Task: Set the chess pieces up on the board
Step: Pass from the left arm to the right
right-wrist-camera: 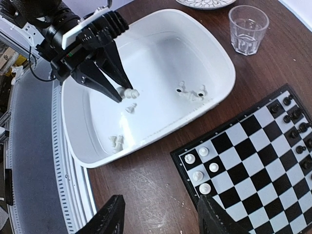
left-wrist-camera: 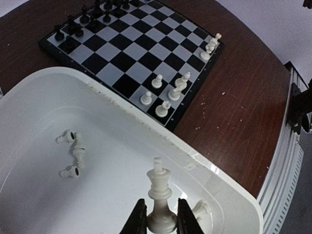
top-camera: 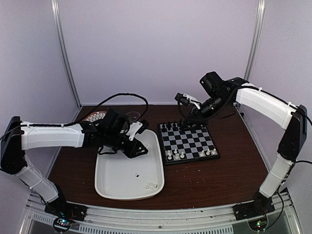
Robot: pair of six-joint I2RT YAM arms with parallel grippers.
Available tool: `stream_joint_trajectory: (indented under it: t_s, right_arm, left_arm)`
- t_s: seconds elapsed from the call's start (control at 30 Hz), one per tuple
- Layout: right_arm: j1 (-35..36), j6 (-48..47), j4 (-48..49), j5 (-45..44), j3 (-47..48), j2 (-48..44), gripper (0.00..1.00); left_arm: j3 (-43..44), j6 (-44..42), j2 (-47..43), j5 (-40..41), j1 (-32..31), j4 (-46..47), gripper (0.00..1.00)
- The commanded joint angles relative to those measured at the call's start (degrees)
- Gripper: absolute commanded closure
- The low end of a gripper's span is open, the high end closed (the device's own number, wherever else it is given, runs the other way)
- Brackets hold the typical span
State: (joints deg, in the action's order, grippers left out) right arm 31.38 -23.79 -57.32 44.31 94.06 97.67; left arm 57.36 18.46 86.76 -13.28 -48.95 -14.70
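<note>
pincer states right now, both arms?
Left pincer: closed, holding a white chess piece.
Right pincer: open, holding nothing.

words: none that can be read | numbers: none that can be read | labels and brand names: none to read on the chessboard (top-camera: 189, 141) or the white tray (top-camera: 122, 181)

1. A dark brown wood-grain table (top-camera: 195, 180) carries everything in the enclosure, its surface flecked with pale specks on the right side.
2. A large white oblong plastic tray (top-camera: 122, 183) sits on its near left part.
3. A small square chessboard (top-camera: 187, 141) with black and pale checks and a thin black rim lies just beside the tray's right side.
4. A clear drinking glass (right-wrist-camera: 248, 28) stands upright beyond the tray's far end, near a round patterned plate (right-wrist-camera: 204, 3).
</note>
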Motion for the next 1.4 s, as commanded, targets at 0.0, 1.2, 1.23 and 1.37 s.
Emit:
stream_joint_trajectory:
  t_s: [0.0, 1.2, 1.23, 1.37]
  right_arm:
    - [3.97, 2.06, -1.20, 2.72, 4.79, 3.12, 0.45]
    - [10.81, 14.17, 1.85, 16.52, 12.37, 17.45, 0.67]
    - [10.81, 14.13, 1.90, 16.72, 12.31, 17.47, 0.68]
    - [10.87, 14.22, 2.30, 16.82, 12.30, 17.37, 0.78]
  left_arm:
    - [-1.67, -1.57, -1.88, -8.04, 0.26, 10.12, 1.00]
    - [-2.26, 1.23, -1.45, -15.07, 0.17, 18.51, 1.00]
    - [-2.21, 1.23, -1.25, -15.20, 0.19, 18.49, 1.00]
    - [-2.08, 1.23, -0.81, -15.48, 0.17, 18.30, 0.98]
